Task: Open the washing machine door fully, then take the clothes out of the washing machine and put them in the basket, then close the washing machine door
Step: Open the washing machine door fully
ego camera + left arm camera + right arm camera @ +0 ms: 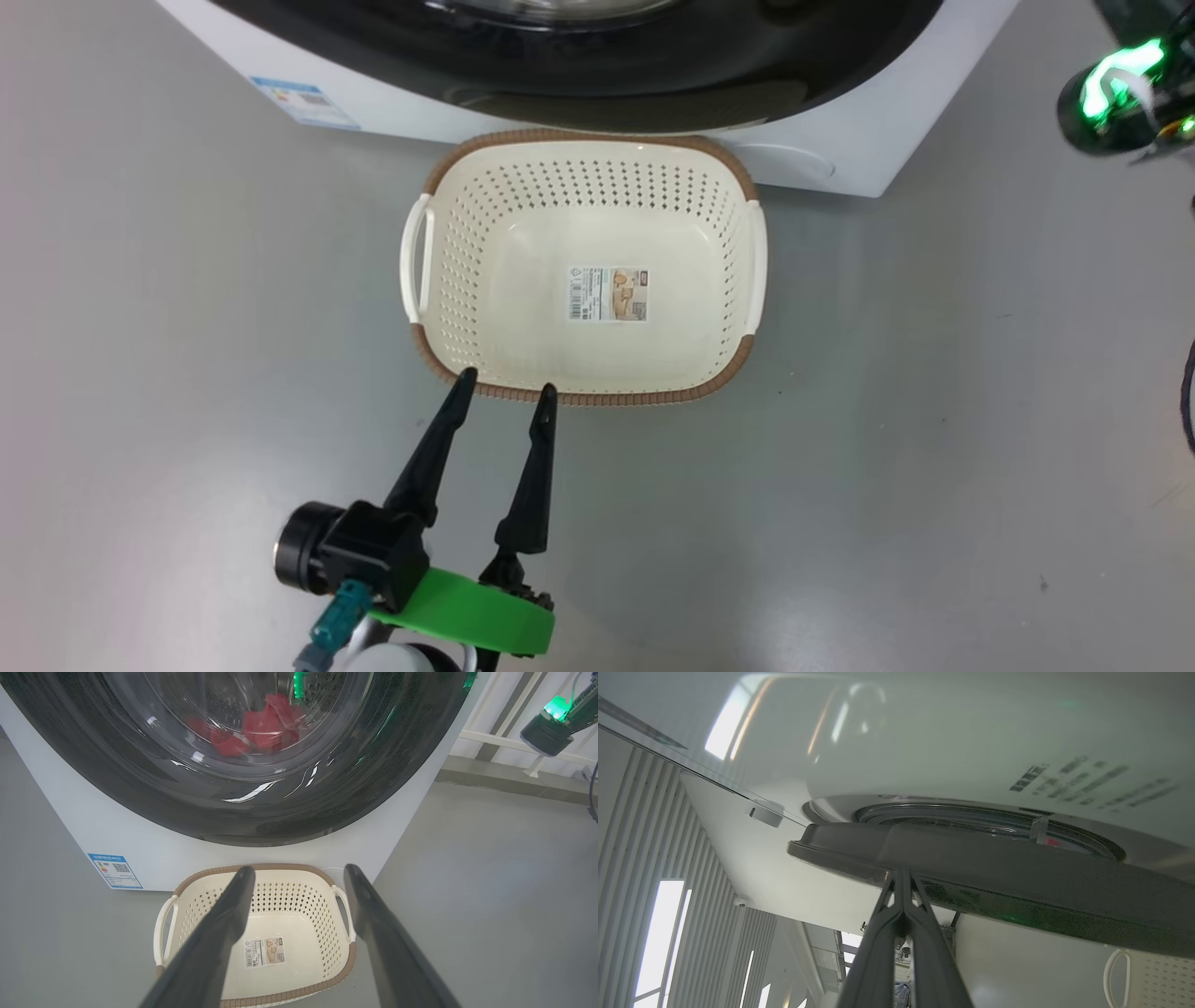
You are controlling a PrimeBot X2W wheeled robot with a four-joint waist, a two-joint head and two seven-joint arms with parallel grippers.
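1. The left gripper (506,383) is spread at the basket (579,137)'s near rim;
2. left wrist view adds clothes (261,728) behind the washing machine door (117,779), beyond the basket;
3. right gripper (901,879) pressed together at that door's edge.

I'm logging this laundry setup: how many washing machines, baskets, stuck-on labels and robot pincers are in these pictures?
washing machine: 1
basket: 1
labels: 2, the blue label and the sticker
pincers: 2, the left pincer and the right pincer
Total: 6
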